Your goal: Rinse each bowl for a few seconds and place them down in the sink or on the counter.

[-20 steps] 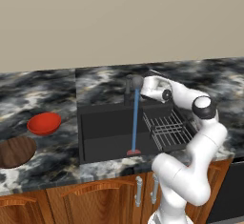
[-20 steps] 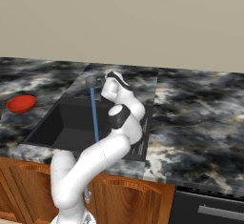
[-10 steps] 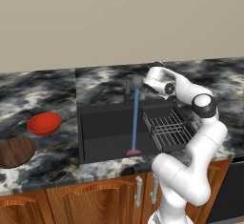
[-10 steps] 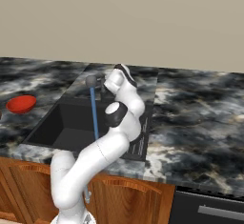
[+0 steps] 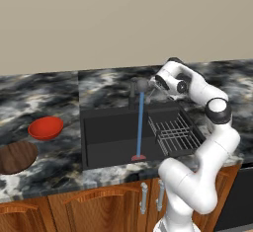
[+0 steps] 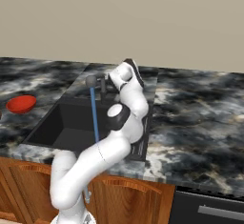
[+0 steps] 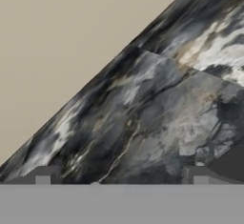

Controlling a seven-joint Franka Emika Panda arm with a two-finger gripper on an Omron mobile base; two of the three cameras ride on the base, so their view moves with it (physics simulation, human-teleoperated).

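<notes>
The red bowl [image 5: 45,127] [image 6: 21,104] sits on the counter [image 5: 59,102] left of the sink [image 5: 108,147]. Nearer the front edge lies the wood-grain brown bowl [image 5: 16,157], partly cut off by the frame. A blue stream of water [image 5: 140,125] falls from the grey faucet [image 5: 140,84] into the basin. My gripper [image 5: 156,85] [image 6: 111,81] hovers just right of the faucet head, behind the sink. It is open and holds nothing. In the hand view the gripper [image 7: 121,178] looks at the marbled counter [image 7: 157,118] and the beige wall.
A metal wire rack [image 5: 175,132] fills the right side of the sink. The counter [image 6: 200,108] stretches on to the right of the basin [image 6: 62,123]. Brown cabinet doors with metal handles [image 5: 144,198] run below the front edge.
The hand has lifted a little and drawn back to the right, away from the faucet. The water keeps running and both bowls lie where they were.
</notes>
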